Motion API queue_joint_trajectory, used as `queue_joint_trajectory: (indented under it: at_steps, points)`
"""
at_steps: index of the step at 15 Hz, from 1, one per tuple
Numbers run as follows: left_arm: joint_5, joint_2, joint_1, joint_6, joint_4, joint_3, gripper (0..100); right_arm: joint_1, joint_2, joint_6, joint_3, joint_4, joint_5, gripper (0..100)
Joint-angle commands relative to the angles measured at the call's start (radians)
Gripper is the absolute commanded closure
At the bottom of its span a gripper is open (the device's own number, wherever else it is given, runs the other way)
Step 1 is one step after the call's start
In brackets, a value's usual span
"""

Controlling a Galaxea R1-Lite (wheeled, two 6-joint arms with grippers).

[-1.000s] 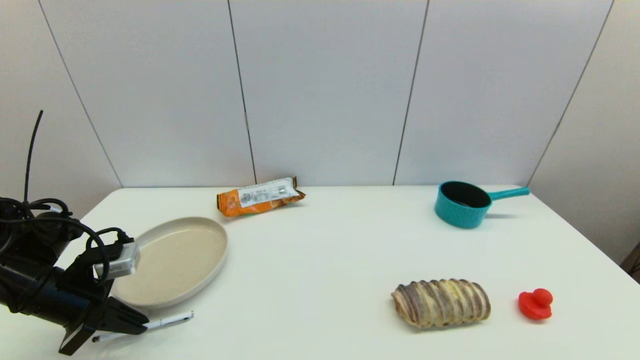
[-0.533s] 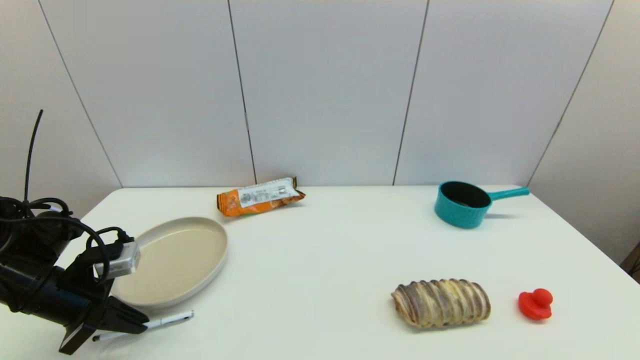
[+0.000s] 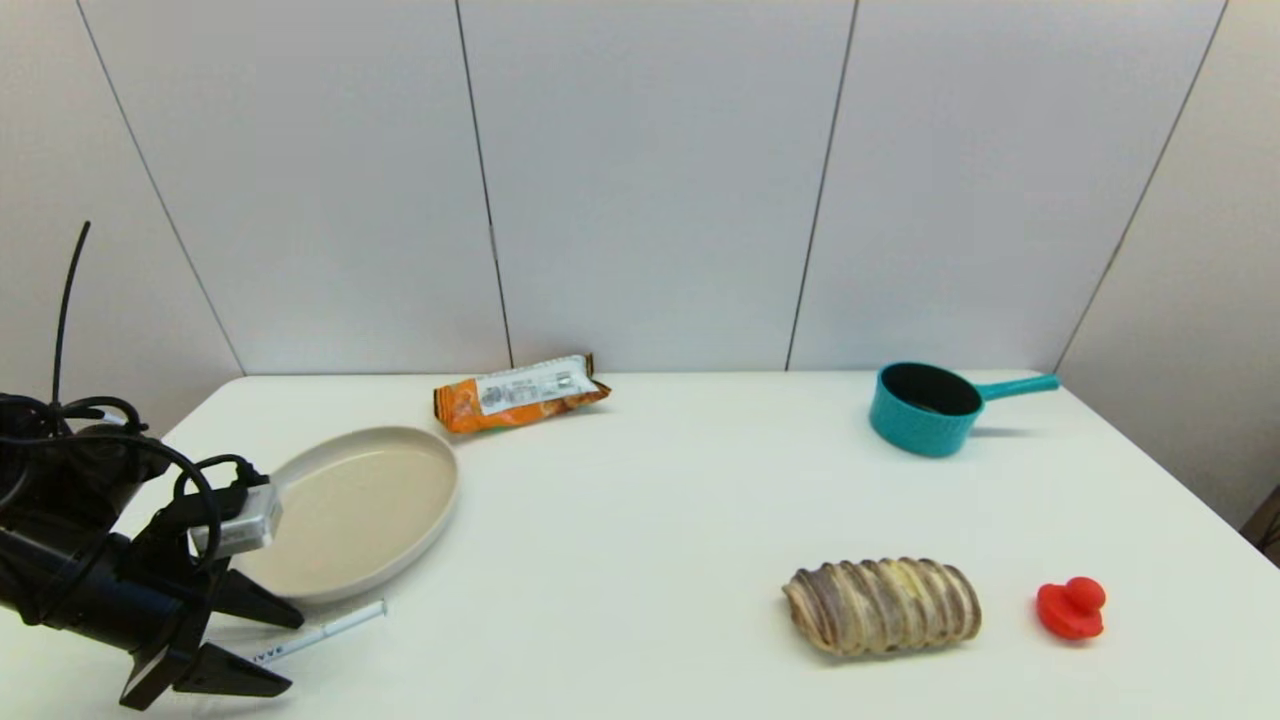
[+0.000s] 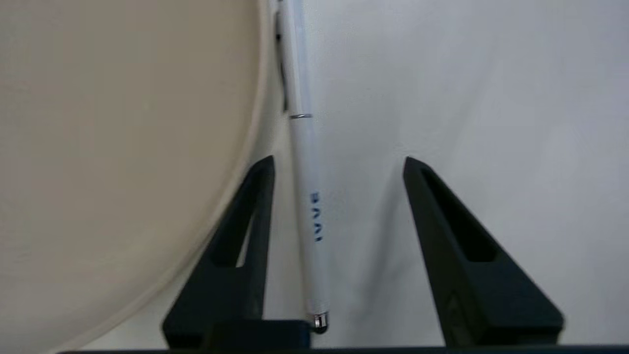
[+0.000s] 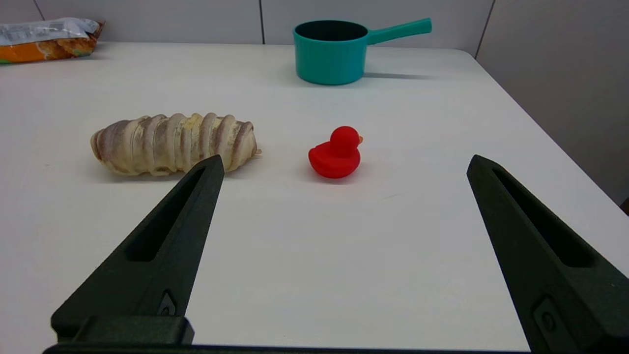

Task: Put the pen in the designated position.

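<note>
One slim white pen (image 3: 322, 631) is seen lying released between the spread fingers of the left end effector (image 3: 292, 654), beside one beige round plate (image 3: 345, 515).

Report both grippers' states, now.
Left gripper: open, holding nothing; the pen lies on the table between its fingers, beside the plate.
Right gripper: open, holding nothing.

A white table (image 3: 650, 520) stands against pale grey wall panels (image 3: 650, 180) with dark seams.
</note>
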Motion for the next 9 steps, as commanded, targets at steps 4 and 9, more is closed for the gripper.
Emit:
queue_joint_trajectory:
  at_steps: [4, 9]
  points:
    - [-0.022, -0.012, 0.001, 0.017, 0.037, 0.030, 0, -0.001, 0.000, 0.000, 0.000, 0.000, 0.000, 0]
    - [-0.048, -0.049, 0.001, 0.017, 0.041, 0.049, 0, -0.001, 0.000, 0.000, -0.001, 0.000, 0.000, 0]
